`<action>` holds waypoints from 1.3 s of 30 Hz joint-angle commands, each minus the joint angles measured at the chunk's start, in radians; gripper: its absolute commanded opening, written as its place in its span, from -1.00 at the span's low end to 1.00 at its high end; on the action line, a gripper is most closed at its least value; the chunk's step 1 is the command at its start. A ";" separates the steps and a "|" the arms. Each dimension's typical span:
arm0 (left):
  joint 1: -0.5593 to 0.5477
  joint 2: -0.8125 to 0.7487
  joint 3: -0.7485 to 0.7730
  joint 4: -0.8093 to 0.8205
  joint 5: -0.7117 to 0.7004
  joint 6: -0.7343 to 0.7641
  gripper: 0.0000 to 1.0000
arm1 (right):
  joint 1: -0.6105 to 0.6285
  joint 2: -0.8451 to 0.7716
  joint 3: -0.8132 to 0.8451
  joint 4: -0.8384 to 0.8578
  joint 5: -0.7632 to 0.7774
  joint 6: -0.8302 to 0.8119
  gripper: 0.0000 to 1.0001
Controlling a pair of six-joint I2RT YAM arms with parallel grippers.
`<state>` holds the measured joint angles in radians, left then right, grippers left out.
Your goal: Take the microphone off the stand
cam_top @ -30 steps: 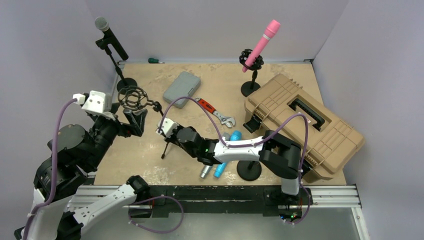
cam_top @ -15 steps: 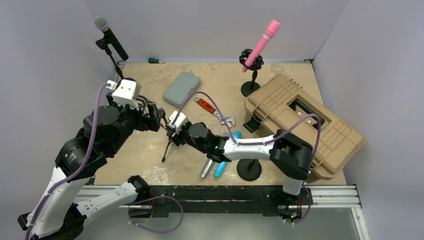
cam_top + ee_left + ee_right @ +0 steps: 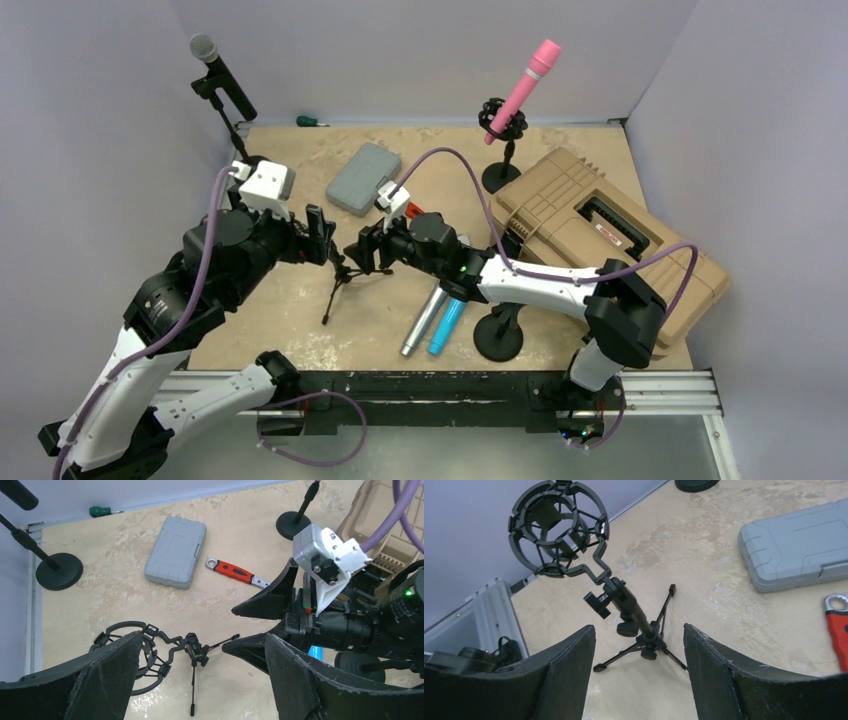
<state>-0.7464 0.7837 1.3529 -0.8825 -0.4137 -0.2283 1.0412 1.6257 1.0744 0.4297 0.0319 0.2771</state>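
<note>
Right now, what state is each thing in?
left gripper: open, empty
right gripper: open, empty
tripod stand: upright, shock mount empty
pink microphone: mounted, angled up
black microphone: mounted, angled up
silver microphone: lying on table
blue microphone: lying on table
tan toolbox: closed
grey case: closed

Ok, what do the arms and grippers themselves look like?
The left arm and right arm are black-jointed with white link shells, each with a purple cable to a white wrist camera. The left gripper and right gripper have black, wedge-shaped, rough-surfaced fingers.

Tan table (image 3: 285, 325): tripod stand (image 3: 634, 611), case (image 3: 362, 177), wrench (image 3: 236, 572), toolbox (image 3: 612, 252)
</note>
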 commanded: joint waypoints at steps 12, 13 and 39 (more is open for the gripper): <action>0.005 0.048 -0.041 0.090 0.036 -0.046 0.80 | -0.037 -0.261 0.005 -0.259 0.197 0.060 0.28; 0.005 0.048 -0.043 0.102 0.041 -0.044 0.80 | -0.065 -0.279 0.007 -0.273 0.197 0.066 0.28; 0.004 0.185 -0.064 0.364 0.250 0.029 0.80 | -0.814 -0.100 0.550 -0.566 0.120 0.233 0.77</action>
<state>-0.7464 1.0027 1.3365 -0.5968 -0.1947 -0.2325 0.2577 1.4502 1.4990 -0.0692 0.1658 0.5018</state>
